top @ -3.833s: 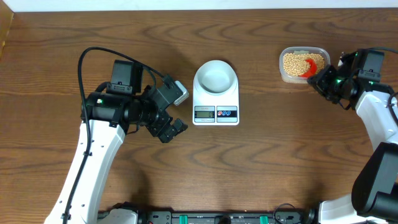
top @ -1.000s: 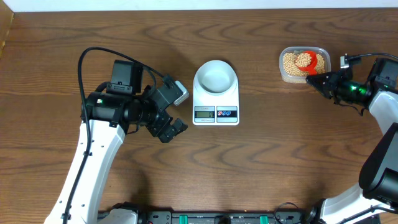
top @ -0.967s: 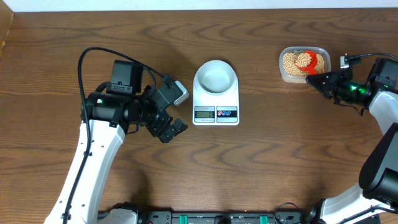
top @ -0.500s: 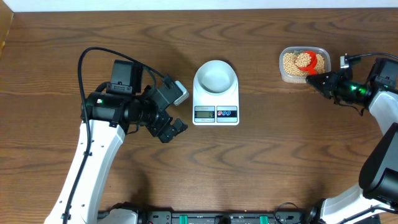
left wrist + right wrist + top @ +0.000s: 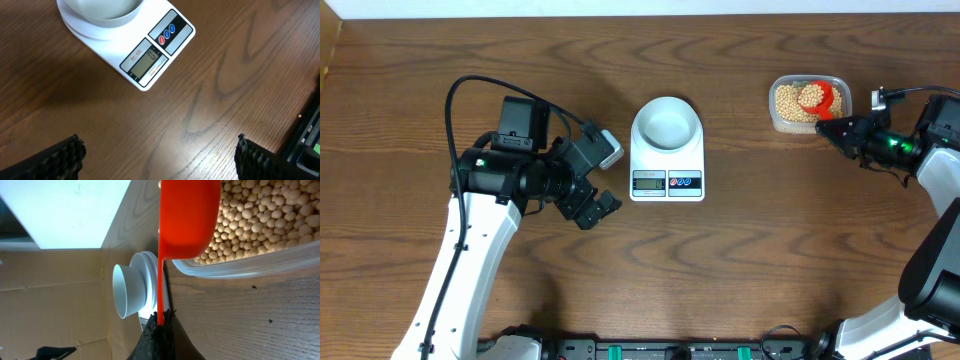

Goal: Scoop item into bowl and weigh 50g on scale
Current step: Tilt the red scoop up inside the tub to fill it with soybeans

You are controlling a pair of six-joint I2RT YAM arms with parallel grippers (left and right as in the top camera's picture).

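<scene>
Two arms at the table [image 5: 770,260], and only one is working. Biggest worry first: the long carry. Your right gripper [image 5: 832,128] is clenched on the thin handle of the red scoop [image 5: 823,95]. Its cup sits over the clear tub [image 5: 775,118] at the far right, well apart from the scale [image 5: 667,183] in the middle. Swing that arm across too fast, or let the wrist roll, and the beans [image 5: 788,100] tip onto bare wood. The cup looks full of beans.

Next, the scale. The bowl [image 5: 666,125] sits on its platform, empty as far as I can see, and a knock from the scoop would slide it off centre or upset the reading. The display reads 0, so it's zeroed; if it weren't, your fifty grams would be wrong from the off. Your left gripper [image 5: 160,157] hangs spread wide, holding nothing, near the scale's left side, and a careless move there nudges the platform too.

Then the tub: it looks like light plastic, so a cup dragging on its rim could shove it. Smallest of all, the beans. They're round and likely to roll and bounce, so a high pour sends strays past the bowl's rim.
</scene>
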